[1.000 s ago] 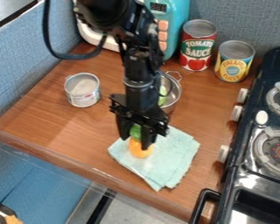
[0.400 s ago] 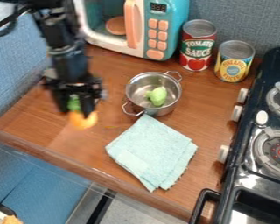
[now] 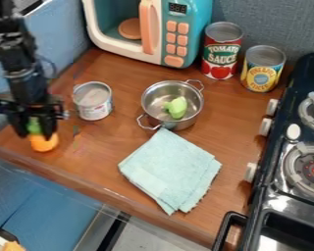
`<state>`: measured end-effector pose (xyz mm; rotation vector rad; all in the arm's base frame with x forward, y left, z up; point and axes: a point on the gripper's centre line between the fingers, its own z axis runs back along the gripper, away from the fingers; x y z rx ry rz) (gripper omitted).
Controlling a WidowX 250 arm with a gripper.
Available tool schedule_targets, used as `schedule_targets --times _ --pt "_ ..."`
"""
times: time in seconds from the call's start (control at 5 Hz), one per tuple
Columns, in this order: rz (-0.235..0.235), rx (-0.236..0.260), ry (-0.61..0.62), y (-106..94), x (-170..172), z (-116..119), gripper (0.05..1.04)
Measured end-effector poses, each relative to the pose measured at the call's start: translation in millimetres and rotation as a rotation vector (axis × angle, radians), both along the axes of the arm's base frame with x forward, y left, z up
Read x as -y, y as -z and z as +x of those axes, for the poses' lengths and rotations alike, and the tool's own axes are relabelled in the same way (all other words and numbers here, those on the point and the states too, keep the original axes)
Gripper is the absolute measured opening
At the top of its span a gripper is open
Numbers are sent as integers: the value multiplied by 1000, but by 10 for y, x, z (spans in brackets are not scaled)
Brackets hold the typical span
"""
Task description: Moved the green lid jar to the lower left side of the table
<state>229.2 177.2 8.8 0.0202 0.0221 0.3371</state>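
Jar (image 3: 44,143) | claw (image 3: 36,134) is clenching its green lid (image 3: 34,125) | table edge (image 3: 55,173) is sitting near; overshoot is risking a fall

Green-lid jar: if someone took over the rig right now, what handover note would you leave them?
Claw: shut on the green-lid jar, at the left of the camera view.
Jar: upright, green top between the fingers, orange body below, near the lower left edge of the wooden table. Can't tell whether its base touches the wood.
Nearby: the toy microwave is farther back; the small can stands close, right of the jar in the view.
Done: jar gripped and at the lower left side.
Left: probably lower it if needed, release, and back away without nudging the can.
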Motion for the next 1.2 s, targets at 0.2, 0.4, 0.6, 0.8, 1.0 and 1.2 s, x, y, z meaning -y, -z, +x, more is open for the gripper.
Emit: schedule_targets --times 0.2,0.4,0.6,0.8,1.0,1.2 --pt "-8 0 -42 35 -104 -24 596" --pt "-4 6 -32 36 -108 -19 596" --pt "-4 7 -31 46 -99 -30 682" --pt "-24 11 -31 12 -54 -38 955" --pt "-6 67 -19 -265 -53 -8 1005" --pt "-2 90 47 -437 -23 -13 1001"
